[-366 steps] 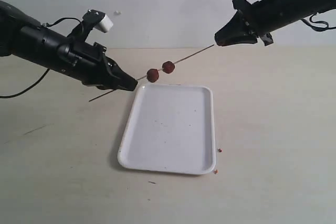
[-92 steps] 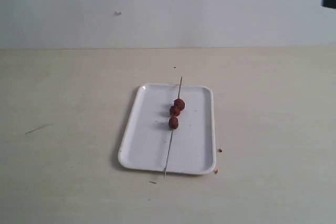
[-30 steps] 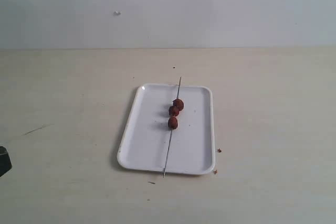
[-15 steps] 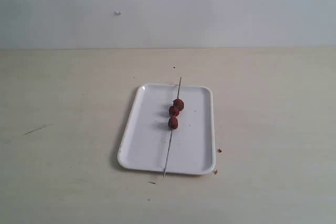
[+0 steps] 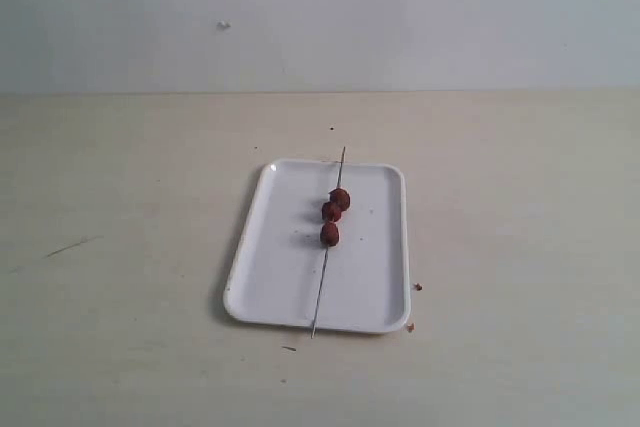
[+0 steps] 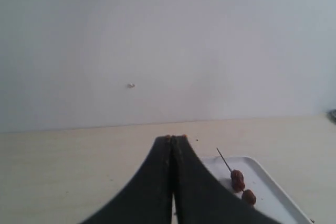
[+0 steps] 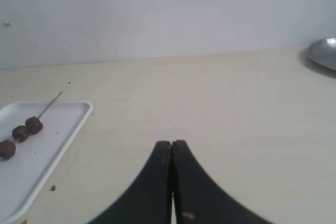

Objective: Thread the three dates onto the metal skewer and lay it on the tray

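Observation:
The white tray [image 5: 280,267] lies in the middle of the table. On it rests the thin metal skewer [image 5: 319,292], running lengthwise, its near tip just past the tray's front rim. The three dates [image 5: 331,213] are threaded in a row on its far half. Neither arm shows in the exterior view. In the left wrist view my left gripper [image 6: 174,138] is shut and empty, with the tray [image 6: 273,192] and dates [image 6: 239,181] off to one side beyond it. My right gripper [image 7: 171,143] is also shut and empty, well apart from the tray [image 7: 63,140] and dates [image 7: 21,132].
Small reddish crumbs [image 5: 417,287] lie on the table by the tray's near right corner. A grey metal dish [image 7: 324,52] sits at the far edge of the right wrist view. The wall stands behind the table.
A dark piece of the left arm at the left edge earlier has gone out of the exterior view. The skewer, dates and tray have not moved.

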`<state>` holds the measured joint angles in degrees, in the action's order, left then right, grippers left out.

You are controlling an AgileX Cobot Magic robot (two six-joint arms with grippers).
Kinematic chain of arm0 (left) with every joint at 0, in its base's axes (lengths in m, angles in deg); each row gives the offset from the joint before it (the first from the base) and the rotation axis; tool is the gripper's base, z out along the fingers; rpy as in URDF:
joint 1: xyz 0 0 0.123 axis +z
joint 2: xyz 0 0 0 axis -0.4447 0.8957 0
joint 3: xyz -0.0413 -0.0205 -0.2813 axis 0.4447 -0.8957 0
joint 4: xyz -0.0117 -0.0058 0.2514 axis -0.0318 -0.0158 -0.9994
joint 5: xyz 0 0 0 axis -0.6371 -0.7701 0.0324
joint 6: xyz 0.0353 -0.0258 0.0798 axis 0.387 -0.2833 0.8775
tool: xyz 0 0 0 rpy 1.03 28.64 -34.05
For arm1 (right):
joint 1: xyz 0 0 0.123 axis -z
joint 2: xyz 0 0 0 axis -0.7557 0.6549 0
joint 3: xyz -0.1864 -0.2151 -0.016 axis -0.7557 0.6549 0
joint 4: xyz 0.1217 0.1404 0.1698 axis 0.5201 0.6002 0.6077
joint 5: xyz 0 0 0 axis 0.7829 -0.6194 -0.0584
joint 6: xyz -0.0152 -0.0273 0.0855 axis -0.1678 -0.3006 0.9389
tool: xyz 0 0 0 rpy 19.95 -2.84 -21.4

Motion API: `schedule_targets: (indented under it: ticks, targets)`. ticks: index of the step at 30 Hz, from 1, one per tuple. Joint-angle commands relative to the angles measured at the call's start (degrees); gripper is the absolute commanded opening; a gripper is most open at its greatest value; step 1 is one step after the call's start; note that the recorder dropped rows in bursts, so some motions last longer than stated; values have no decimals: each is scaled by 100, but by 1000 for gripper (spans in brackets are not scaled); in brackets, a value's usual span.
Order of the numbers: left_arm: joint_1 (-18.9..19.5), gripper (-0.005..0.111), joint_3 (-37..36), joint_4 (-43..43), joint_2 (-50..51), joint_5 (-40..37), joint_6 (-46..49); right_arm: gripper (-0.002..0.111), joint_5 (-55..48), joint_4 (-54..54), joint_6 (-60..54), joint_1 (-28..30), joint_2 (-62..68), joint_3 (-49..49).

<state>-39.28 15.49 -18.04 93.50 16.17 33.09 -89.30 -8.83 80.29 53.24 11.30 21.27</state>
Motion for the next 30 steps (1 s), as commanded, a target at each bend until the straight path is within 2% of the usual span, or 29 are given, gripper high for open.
schedule_targets:
  ticks: [1,4,7,12,15,19,22,30]
  targets:
    - [36,0,3,242,-28,-246,-62,0,74,-25,-17,30,-31,16]
    - [49,0,3,-153,-28,55,-551,0,74,-25,-17,30,-31,16]
    - [165,0,3,-1400,-32,55,-1258,0,74,-25,-17,30,-31,16]
    - [665,0,-23,-3953,-172,-671,-3045,0,74,-25,-28,30,-31,16]
    - [1131,0,-219,-5045,-188,-824,-4262,0,74,-25,-28,30,-31,16]
    - [1504,0,-629,-5634,-188,-824,-5049,0,74,-25,-15,30,-31,16]
    - [1506,0,-997,-5806,-188,-824,-5033,0,74,-25,-15,30,-31,16]
    - [1506,0,-997,-5806,-188,-671,-4977,0,74,-25,-26,30,-31,16]
